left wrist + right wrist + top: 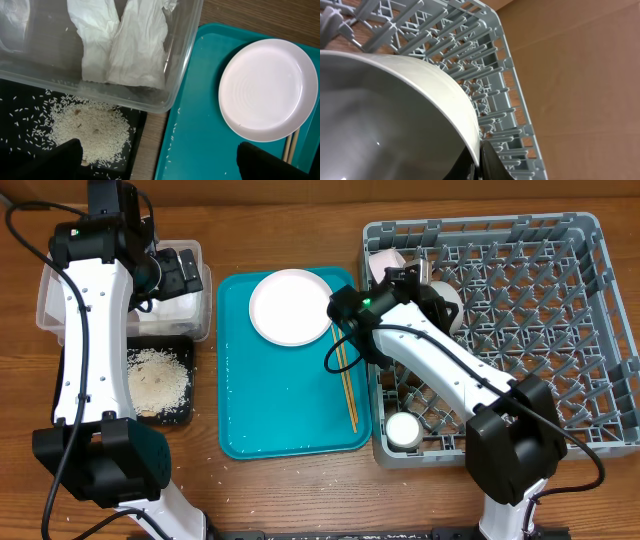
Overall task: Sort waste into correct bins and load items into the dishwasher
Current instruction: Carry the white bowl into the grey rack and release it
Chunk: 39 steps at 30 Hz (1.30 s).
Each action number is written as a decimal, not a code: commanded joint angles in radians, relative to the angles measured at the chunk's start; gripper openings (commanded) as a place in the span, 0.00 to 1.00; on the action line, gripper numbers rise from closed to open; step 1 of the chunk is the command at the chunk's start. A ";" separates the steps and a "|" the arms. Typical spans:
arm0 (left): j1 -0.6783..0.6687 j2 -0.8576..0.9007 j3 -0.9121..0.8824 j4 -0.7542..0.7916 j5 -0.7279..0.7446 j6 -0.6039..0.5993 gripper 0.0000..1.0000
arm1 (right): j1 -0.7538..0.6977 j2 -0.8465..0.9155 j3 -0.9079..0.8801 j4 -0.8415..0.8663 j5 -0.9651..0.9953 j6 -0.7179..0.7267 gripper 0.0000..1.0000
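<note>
The left tool (160,155) hangs wide open and empty over the near edge of the clear tub (185,55), which holds napkins (125,45). Rice (90,127) lies in the black tray (20,95) just near of it. The right tool (425,288) is clamped on the rim of a white bowl (395,115) in the far left part of the rack (560,330). The plate (290,305) and chopsticks (346,380) lie on the teal tray (270,420).
</note>
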<state>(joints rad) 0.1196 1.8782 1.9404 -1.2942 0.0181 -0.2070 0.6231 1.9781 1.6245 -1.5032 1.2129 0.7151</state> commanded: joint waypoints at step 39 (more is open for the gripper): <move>-0.002 -0.003 0.020 0.000 0.000 0.012 1.00 | 0.137 0.019 0.367 0.193 -0.727 -0.181 0.90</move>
<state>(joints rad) 0.1196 1.8782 1.9404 -1.2942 0.0181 -0.2070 0.7876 1.9984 1.9465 -1.4097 0.7456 0.6643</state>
